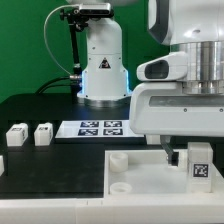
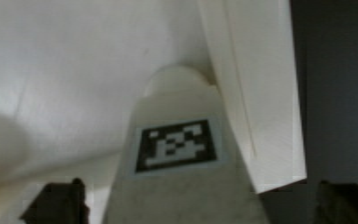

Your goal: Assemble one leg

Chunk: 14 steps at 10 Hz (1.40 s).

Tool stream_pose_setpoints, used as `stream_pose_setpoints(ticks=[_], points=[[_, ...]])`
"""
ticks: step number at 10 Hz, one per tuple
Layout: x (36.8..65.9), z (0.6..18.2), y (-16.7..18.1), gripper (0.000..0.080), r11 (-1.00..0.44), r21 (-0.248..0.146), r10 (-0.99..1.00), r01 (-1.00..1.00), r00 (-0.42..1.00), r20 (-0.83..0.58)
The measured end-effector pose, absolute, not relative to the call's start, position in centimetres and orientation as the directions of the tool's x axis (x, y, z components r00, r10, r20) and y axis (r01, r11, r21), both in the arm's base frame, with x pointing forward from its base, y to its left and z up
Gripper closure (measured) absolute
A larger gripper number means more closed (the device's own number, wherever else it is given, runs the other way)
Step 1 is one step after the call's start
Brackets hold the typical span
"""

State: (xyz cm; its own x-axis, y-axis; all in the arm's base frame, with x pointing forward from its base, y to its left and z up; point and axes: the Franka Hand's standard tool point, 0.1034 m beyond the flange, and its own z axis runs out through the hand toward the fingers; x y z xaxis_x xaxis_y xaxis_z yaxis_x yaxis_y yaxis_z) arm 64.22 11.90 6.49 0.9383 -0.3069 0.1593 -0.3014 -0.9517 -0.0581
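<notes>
Leg point(image 2: 179, 140) clamped between end effector point(image 2: 190, 205) fingers point(image 2: 60, 200).

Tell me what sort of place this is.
Probably a robotics lab bench: a fixed arm base, a marker board on the black table, and tagged white legs laid out.

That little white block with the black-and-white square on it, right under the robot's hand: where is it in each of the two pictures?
Exterior view: the leg sits low at the exterior view's right, under the gripper, on the white tray.
Wrist view: the leg fills the middle, tag facing the camera, with the dark fingers at either side.
Shared landmark: the square tag on the leg's face.
</notes>
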Motion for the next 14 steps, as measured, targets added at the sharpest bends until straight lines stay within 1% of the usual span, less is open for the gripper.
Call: stream_pose_setpoints(ticks=[1,2,3,4,5,6,7,8,9,10,11,12,13,14], points=[[64.2,6.46,11.96,0.0278,-0.925,-0.074,-0.381,-0.374,0.912,0.152],[64.16,6.44,12.07,0.0416,-0.88,-0.093,-0.474,-0.465,0.869,0.14],[64.04,6.35,11.88,0.0507,-0.847,-0.1,-0.531,-0.522,0.837,0.13],[64.04,6.34,11.74,0.0507,-0.769,-0.119,-0.639,-0.628,0.761,0.113],[64.04,6.36,11.57,0.0507,-0.692,-0.13,-0.722,-0.71,0.686,0.092],[64.23,6.57,11.32,0.0507,-0.567,-0.12,-0.823,-0.815,0.566,0.04],[64.05,6.41,11.24,0.0507,-0.348,-0.128,-0.934,-0.929,0.355,-0.033],[64.0,6.37,11.18,0.0507,-0.174,-0.125,-0.978,-0.977,0.187,-0.095],[63.97,6.31,11.24,0.0507,0.013,-0.103,-0.988,-0.995,0.003,-0.156],[64.07,6.3,11.46,0.0506,0.158,-0.072,-0.973,-0.985,-0.143,-0.181],[64.09,6.23,11.64,0.0506,0.252,-0.054,-0.953,-0.966,-0.238,-0.186],[64.04,6.21,11.67,0.0506,0.304,-0.042,-0.939,-0.952,-0.292,-0.184],[63.76,6.17,11.62,0.0506,0.39,-0.012,-0.908,-0.921,-0.382,-0.169],[63.8,6.2,11.23,0.0506,0.415,-0.013,-0.899,-0.91,-0.408,-0.161]])
